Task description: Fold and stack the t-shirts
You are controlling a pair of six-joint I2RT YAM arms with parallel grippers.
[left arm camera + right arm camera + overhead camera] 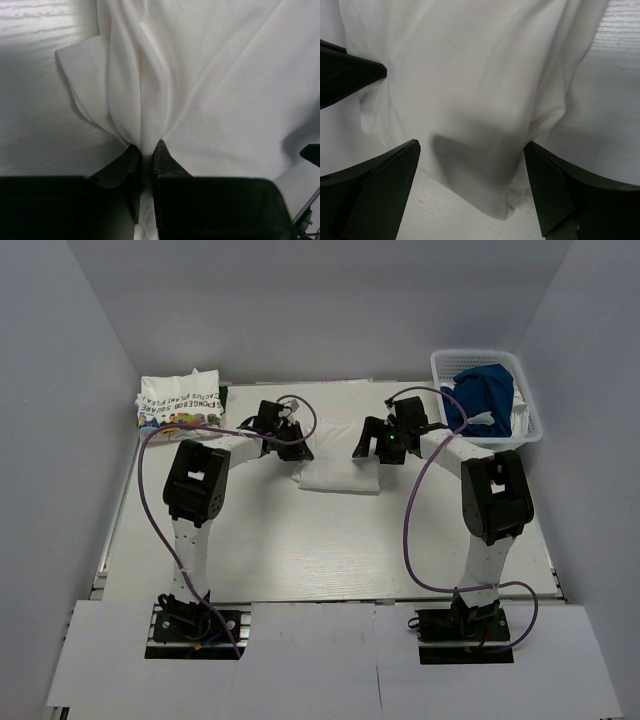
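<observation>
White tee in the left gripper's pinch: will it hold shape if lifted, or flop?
Likely flops: the white tee bunches into soft pleats at the left gripper. Probably light; thin layers drape on the table. Folds may spill open.

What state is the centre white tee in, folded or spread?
Folded: the white tee is a compact, layered rectangle; the left fingers pinch its bunched edge.

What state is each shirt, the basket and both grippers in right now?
white t-shirt: folded small on the table, one edge pinched, no print showing.
printed t-shirt: folded, lying at the far left corner.
blue t-shirt: unfolded, bunched in the basket.
basket: upright, holding the blue t-shirt.
left gripper: shut on the white t-shirt.
right gripper: open over the white t-shirt.
</observation>
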